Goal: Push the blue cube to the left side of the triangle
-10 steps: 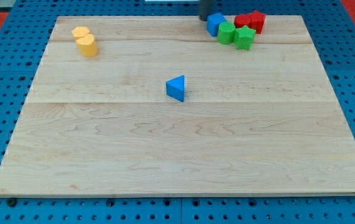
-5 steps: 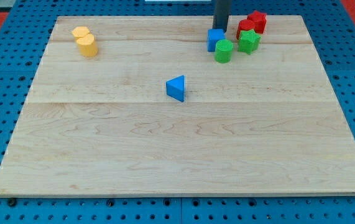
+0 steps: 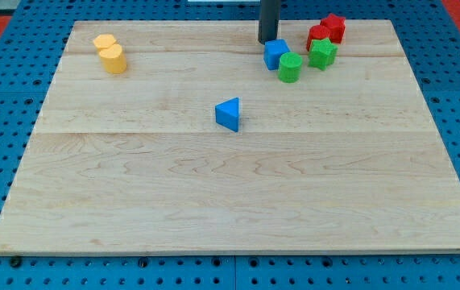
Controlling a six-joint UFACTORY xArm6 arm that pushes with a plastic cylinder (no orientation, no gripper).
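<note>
The blue cube [image 3: 275,54] sits near the view's top, right of centre, on the wooden board [image 3: 213,201]. The blue triangle [image 3: 228,114] lies near the board's middle, below and to the left of the cube. My tip [image 3: 267,41] is just above and slightly left of the blue cube, close to its top-left corner. The rod rises out of the view's top.
A green cylinder [image 3: 290,68] touches the cube's lower right. A green star [image 3: 321,53] and two red blocks [image 3: 326,31] lie to the right of the cube. Two yellow blocks [image 3: 110,52] stand at the top left.
The blue cube was pushed down and slightly left, away from the red blocks, and the green blocks shifted. My tip has since moved left, from above the cube to its top-left corner.
</note>
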